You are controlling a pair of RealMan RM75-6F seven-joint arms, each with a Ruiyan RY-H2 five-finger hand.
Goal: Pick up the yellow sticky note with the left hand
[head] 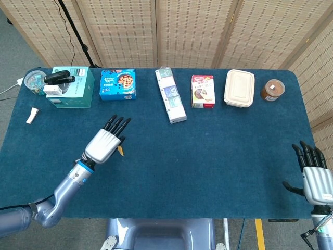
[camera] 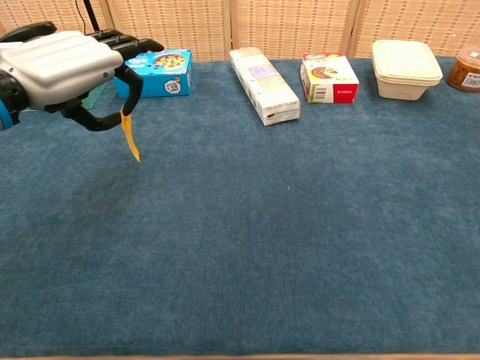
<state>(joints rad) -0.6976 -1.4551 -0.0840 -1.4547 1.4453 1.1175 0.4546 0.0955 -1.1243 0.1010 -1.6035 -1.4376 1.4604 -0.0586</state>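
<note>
The yellow sticky note point(camera: 130, 136) is pinched between the thumb and a dark finger of the left hand point(camera: 71, 64) and is seen hanging edge-on as a thin, slightly curved strip, clear of the blue, felt-like table cover point(camera: 300, 225). In the chest view this is placed at the upper left of the frame; in the head view the left hand point(head: 105, 142) lies left of centre, with only a small yellow sliver of the note point(head: 120, 150) visible beside it. The hand's back is covered by a smooth pale grey shell, and its fingers are black.

The right hand point(head: 312, 174) is seen at the lower right corner of the head view, off the table's edge, its black fingers spread and nothing held.

Along the top of both frames a row of items is set out: a teal carton point(head: 73, 87) with a black stapler point(head: 59, 77) on top, a blue biscuit box point(head: 118, 84), a long narrow pale box point(head: 170, 95), a small red and white box point(head: 203, 91), a cream rounded lidded container point(head: 239, 88) and a round brown tub point(head: 272, 90).
</note>
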